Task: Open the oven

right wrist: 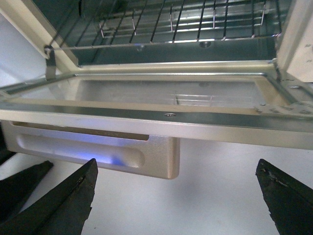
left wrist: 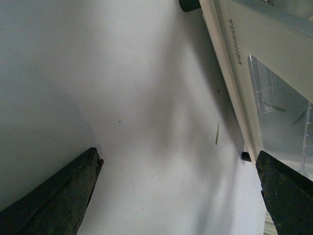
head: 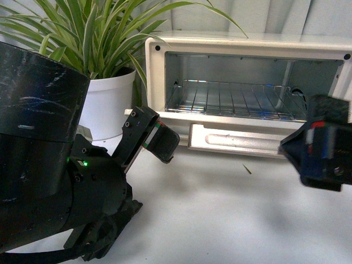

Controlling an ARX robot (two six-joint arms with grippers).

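Note:
The cream-white oven stands at the back of the white table, with its glass door only partly open and its long bar handle facing me. The wire rack and the shiny interior show. My left gripper is open and empty, low over the table in front of the oven's left corner. Its wrist view shows the TOSHIBA door edge beside the gripper. My right gripper is open and empty, in front of the door's right end. In its wrist view, the gripper sits just below the door and the handle.
A spider plant in a white pot stands left of the oven, close behind my left arm. A small leaf scrap lies on the white table in front of the door; it also shows in the left wrist view.

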